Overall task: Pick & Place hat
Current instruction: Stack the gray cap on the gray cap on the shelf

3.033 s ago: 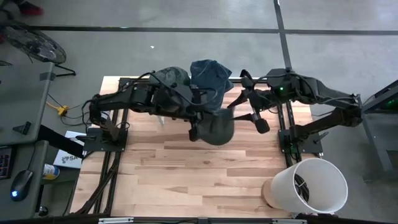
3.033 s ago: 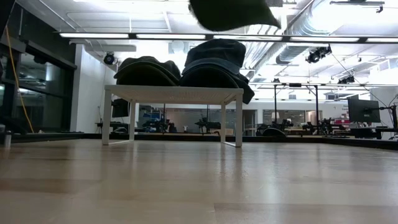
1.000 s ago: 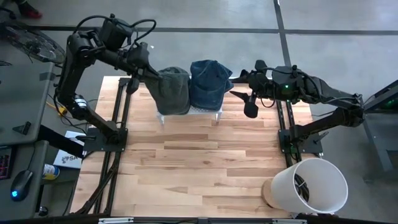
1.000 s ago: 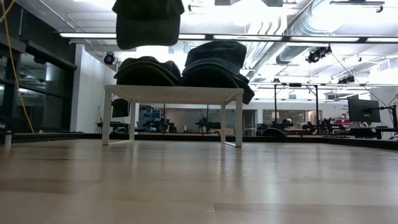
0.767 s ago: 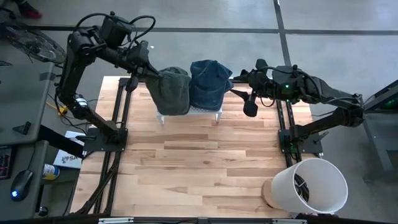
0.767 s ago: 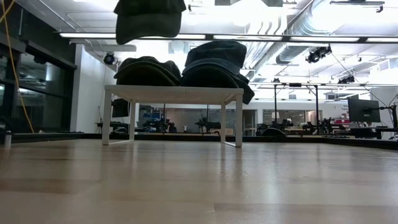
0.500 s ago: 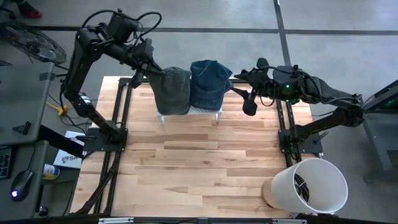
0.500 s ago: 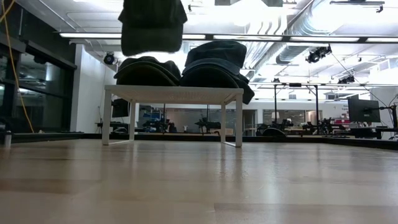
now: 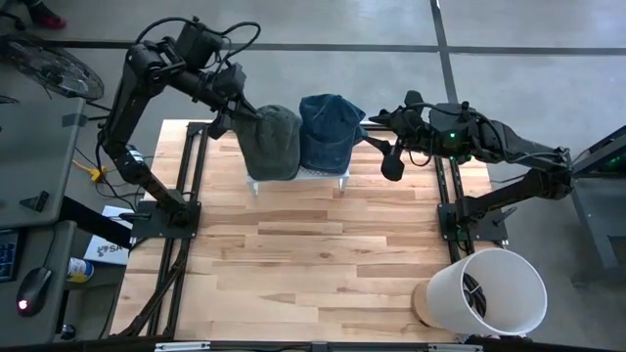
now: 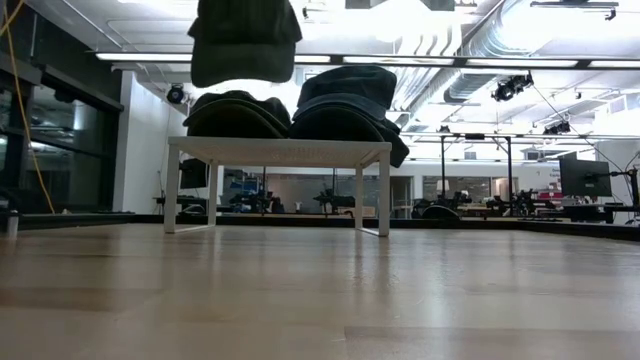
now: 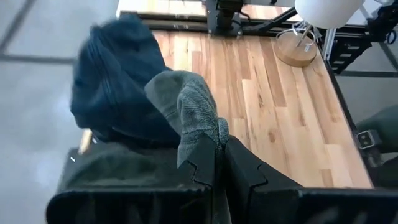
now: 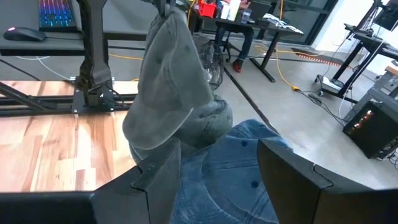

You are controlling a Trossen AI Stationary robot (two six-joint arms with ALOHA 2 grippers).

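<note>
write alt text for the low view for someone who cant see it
A dark green hat hangs in the air above a small white stand, which already carries another dark hat on its left and a taller dark-looking hat beside it. The wooden tabletop fills the foreground, with a workshop room behind.

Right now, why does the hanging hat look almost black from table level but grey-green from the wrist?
In the low view, the hanging hat is backlit by bright ceiling lights, so it reads as a silhouette; in the right wrist view, light falls on its front, showing the fabric's colour.
</note>
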